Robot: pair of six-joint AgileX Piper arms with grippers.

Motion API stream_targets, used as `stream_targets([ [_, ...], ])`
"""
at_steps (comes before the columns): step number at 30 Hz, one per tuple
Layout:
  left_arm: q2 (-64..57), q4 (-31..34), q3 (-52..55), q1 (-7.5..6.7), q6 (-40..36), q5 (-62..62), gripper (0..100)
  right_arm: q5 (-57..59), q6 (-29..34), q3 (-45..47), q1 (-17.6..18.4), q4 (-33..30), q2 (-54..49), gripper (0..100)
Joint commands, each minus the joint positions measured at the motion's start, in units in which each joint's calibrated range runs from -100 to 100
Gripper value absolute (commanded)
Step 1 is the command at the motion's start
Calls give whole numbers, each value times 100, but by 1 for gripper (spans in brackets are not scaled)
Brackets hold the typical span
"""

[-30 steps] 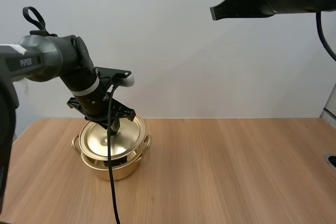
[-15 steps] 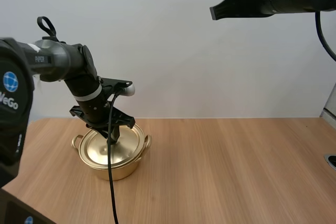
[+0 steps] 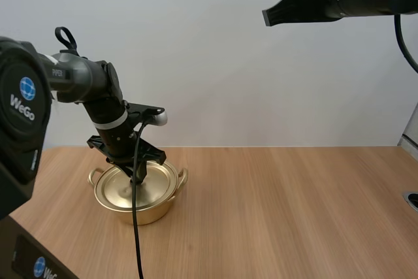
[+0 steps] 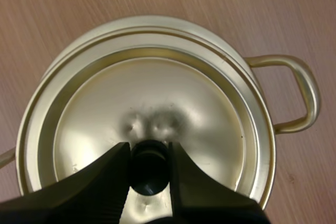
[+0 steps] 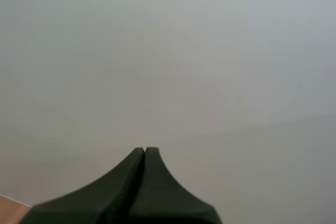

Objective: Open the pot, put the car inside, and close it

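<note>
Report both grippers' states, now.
Left gripper: closed on the lid knob.
Right gripper: closed, holding nothing.

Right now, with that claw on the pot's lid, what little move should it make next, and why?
Probably open the left gripper and let go of the knob. The lid, tilted up a second ago, now lies flat on the pot, with the tips pinching the knob, so closing looks done.

Wooden table point(image 3: 294, 207), gold pot point(image 3: 160, 206) on it
</note>
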Motion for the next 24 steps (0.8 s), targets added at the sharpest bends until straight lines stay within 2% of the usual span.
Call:
stream_targets([
  [1, 6, -9, 7, 1, 4, -85, 3, 10, -3, -8, -4, 2, 3, 0],
  [3, 6, -36, 7, 1, 4, -126, 13, 10, -3, -8, -4, 2, 3, 0],
  [9, 6, -157, 7, 1, 4, -139, 72, 10, -3, -8, -4, 2, 3, 0],
  [11, -6, -157, 7, 1, 4, -122, 85, 10, -3, -8, -4, 2, 3, 0],
  [12, -17, -157, 7, 1, 4, -111, 87, 10, -3, -8, -4, 2, 3, 0],
  [19, -352, -350, -269, 1, 65, -310, 88, 27, -3, 63, -4, 3, 148, 0],
  [24, -1372, -1120, -425, 1, 33, -1984, 88, -174, -3, 398, -4, 31, 280, 0],
])
